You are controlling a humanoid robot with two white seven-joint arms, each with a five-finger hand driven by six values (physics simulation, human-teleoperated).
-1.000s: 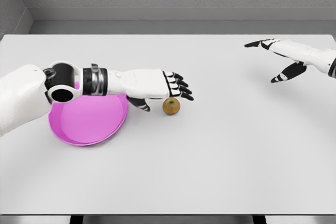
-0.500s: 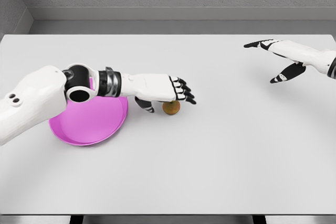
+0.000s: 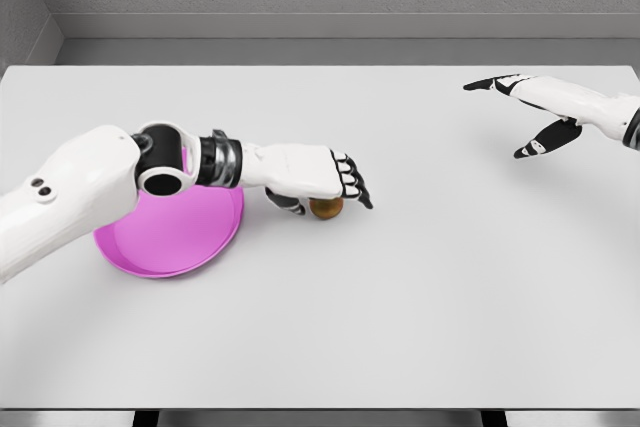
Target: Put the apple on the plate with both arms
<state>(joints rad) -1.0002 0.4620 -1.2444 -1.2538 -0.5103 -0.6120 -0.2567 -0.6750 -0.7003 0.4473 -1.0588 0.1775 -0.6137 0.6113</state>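
Left hand [image 3: 335,179]: palm down over the apple, fingers loosely spread, no firm clasp yet.
Apple [image 3: 326,208]: on the worktop [image 3: 420,287] under the fingertips, plate [image 3: 165,237] behind the wrist.
Right hand [image 3: 535,112]: spread, empty, well apart.
Risk: apple may roll off if pressed off-centre.
Change: left hand lower, covering more of the apple.

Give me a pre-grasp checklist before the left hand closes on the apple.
1. Left hand over apple: ok, it covers the top of the fruit.
2. Fingers closed on the apple: cannot tell, the palm hides the contact.
3. Apple on the table, not on the plate: ok.
4. Plate beside the apple with bare surface showing: ok.
5. Right hand near the apple: not ok, far right, open.
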